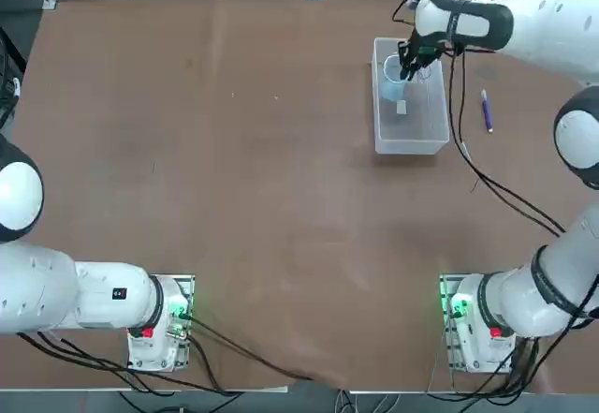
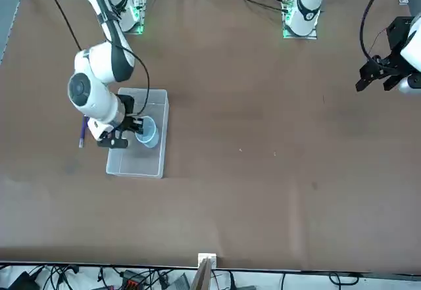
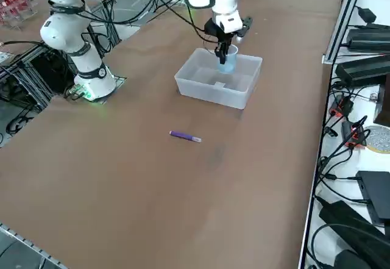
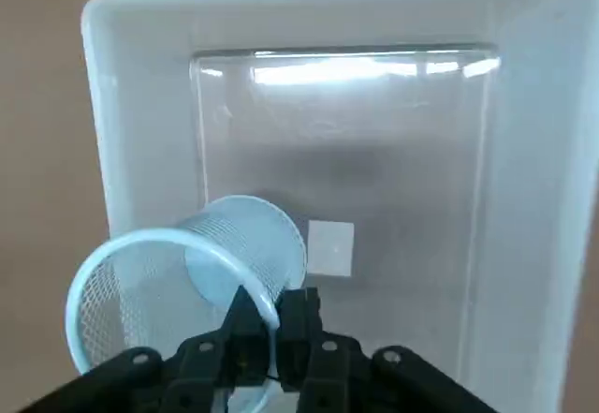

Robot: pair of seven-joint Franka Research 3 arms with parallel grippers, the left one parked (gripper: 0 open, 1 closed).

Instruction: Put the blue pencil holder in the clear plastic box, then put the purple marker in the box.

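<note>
The blue pencil holder, a pale-blue mesh cup, hangs tilted over the inside of the clear plastic box. My right gripper is shut on the cup's rim. In the top view the gripper and the blue pencil holder sit over the far end of the clear plastic box. From the front the blue pencil holder shows above the box, and from the side the blue pencil holder is over the box. The purple marker lies flat on the table, apart from the box.
A small white label lies on the box's bottom. Black cables trail from my right arm across the table between the box and the marker. The brown tabletop stretches wide to the left of the box.
</note>
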